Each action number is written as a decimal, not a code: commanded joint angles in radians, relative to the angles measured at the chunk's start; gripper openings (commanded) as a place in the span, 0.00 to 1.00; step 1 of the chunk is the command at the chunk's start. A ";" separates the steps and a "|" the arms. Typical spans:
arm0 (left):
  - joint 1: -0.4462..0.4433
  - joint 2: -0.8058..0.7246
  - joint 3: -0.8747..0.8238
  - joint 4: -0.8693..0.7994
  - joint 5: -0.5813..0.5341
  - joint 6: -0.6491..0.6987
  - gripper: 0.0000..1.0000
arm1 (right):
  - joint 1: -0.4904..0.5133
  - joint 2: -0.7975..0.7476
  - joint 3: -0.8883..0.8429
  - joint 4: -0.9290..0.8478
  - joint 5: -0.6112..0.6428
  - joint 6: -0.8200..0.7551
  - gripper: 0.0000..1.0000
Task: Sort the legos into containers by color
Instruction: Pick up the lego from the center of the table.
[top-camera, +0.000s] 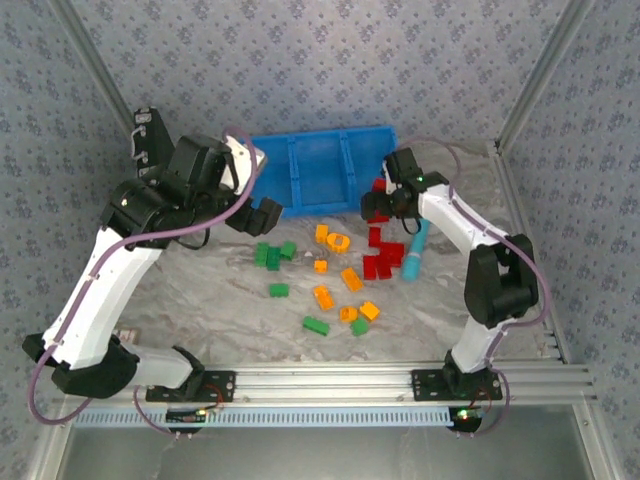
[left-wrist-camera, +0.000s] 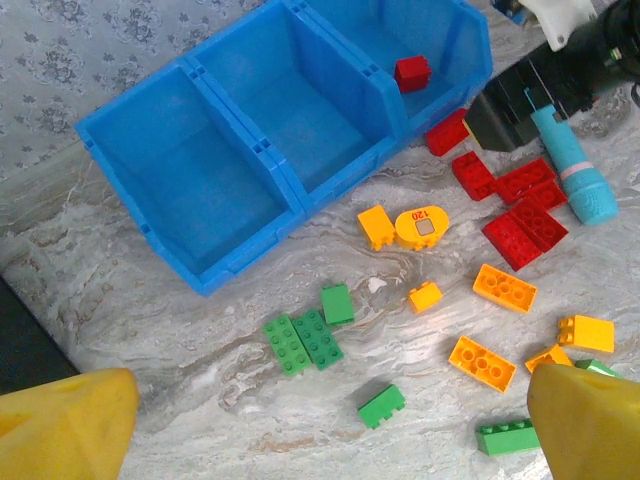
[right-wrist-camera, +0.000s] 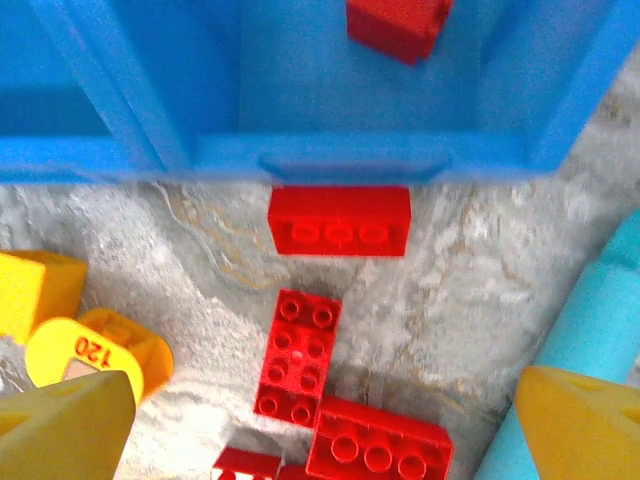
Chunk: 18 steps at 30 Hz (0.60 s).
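Now our left gripper (left-wrist-camera: 320, 430) and right gripper (right-wrist-camera: 325, 420) gape wide, holding nothing; we count three bin compartments (left-wrist-camera: 232, 262), one red brick (left-wrist-camera: 411, 72) inside.

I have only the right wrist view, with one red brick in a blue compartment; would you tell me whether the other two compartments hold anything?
Observer: No; the middle compartment and the left compartment show bare floors.
Operator: Thank you. Where are the green bricks?
Observer: On the table; a green pair lies side by side on the arms' side of the bin.
Operator: And the left claw?
Observer: The left claw is open and holds nothing.
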 joint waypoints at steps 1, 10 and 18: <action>-0.007 -0.027 -0.009 -0.018 -0.014 0.022 1.00 | 0.007 -0.018 -0.079 0.094 -0.002 0.033 1.00; -0.007 -0.038 -0.037 -0.020 -0.036 0.032 1.00 | 0.015 0.131 -0.067 0.199 0.021 0.063 1.00; -0.007 -0.040 -0.043 -0.040 -0.069 0.030 1.00 | 0.019 0.299 0.056 0.176 0.123 0.085 1.00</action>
